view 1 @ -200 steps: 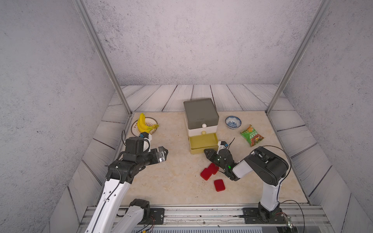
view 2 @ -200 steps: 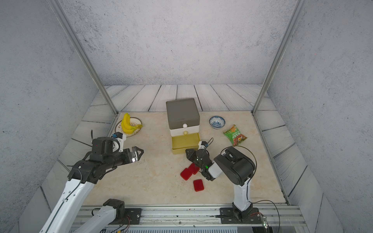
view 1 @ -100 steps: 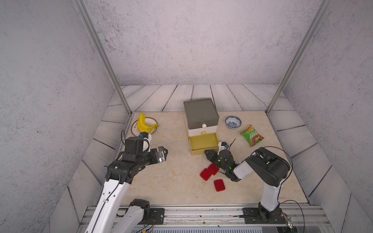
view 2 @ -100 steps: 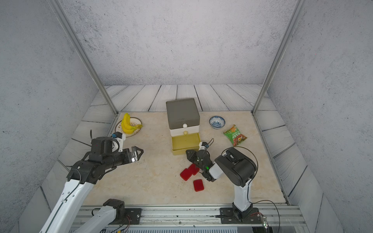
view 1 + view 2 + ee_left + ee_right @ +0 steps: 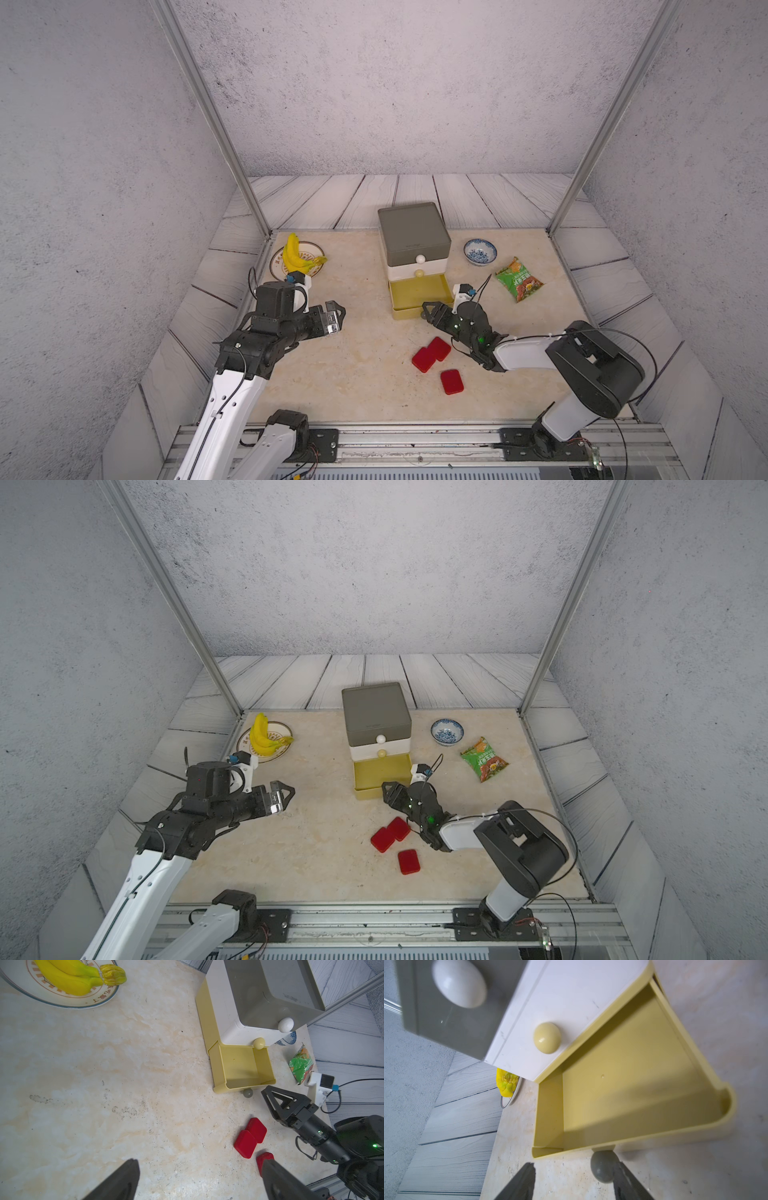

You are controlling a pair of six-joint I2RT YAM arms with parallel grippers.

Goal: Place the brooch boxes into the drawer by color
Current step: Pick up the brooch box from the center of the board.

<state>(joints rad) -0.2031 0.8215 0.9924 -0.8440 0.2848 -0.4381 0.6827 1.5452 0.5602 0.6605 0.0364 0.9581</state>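
Yellow tier (image 5: pixel 420 293) stands open toward the worktop (image 5: pixel 353 374) front edge. Right end effector (image 5: pixel 574 1167) is spread, with the grey knob (image 5: pixel 603 1167) between its fingers.

Lab test cell, backdrop walls (image 5: pixel 395 83), aluminium posts (image 5: pixel 211 116), mounting rail (image 5: pixel 415 441)

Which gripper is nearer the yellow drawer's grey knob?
Right. The right gripper is open with the grey knob just at its fingertips; the left gripper hangs open well off to the yellow drawer's side.

Smooth plastic drawer (image 5: pixel 413 232), glossy knob (image 5: pixel 547 1038), matt red brooch boxes (image 5: pixel 247 1142), marbled stone-look tabletop (image 5: pixel 104 1064).
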